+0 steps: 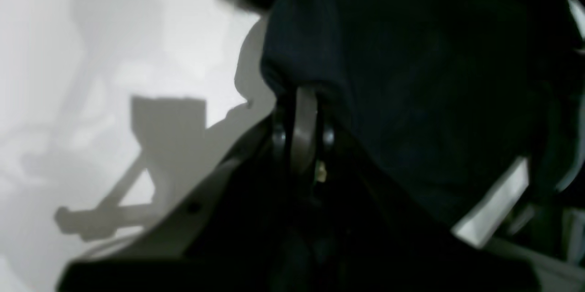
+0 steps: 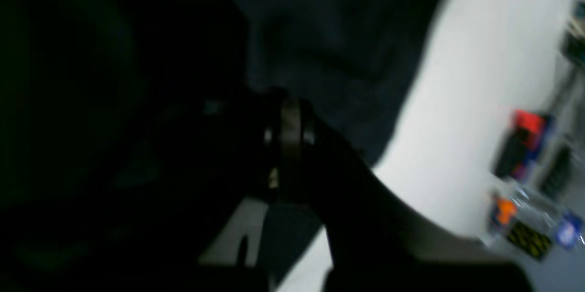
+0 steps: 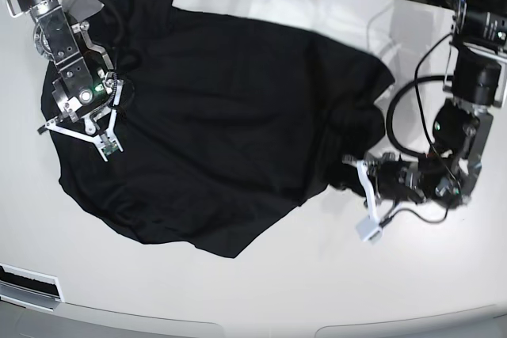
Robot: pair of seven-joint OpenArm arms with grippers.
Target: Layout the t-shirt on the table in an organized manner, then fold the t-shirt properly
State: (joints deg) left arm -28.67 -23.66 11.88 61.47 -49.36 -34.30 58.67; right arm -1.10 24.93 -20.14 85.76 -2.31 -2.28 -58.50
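The t-shirt [image 3: 214,124], plain black with no readable print or label, lies spread and rumpled across the white table [image 3: 317,282]. The left gripper [image 3: 351,165] is pinched on the shirt's edge at the base view's right; the right gripper [image 3: 119,89] is clamped on cloth at its left.

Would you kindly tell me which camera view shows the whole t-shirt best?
The base view: it shows most of the t-shirt, cut off at the top edge, spread crumpled across the table between both arms. The left wrist view shows a broad stretch of the shirt and white tabletop; the right wrist view gives a blurred dark patch against white tabletop.
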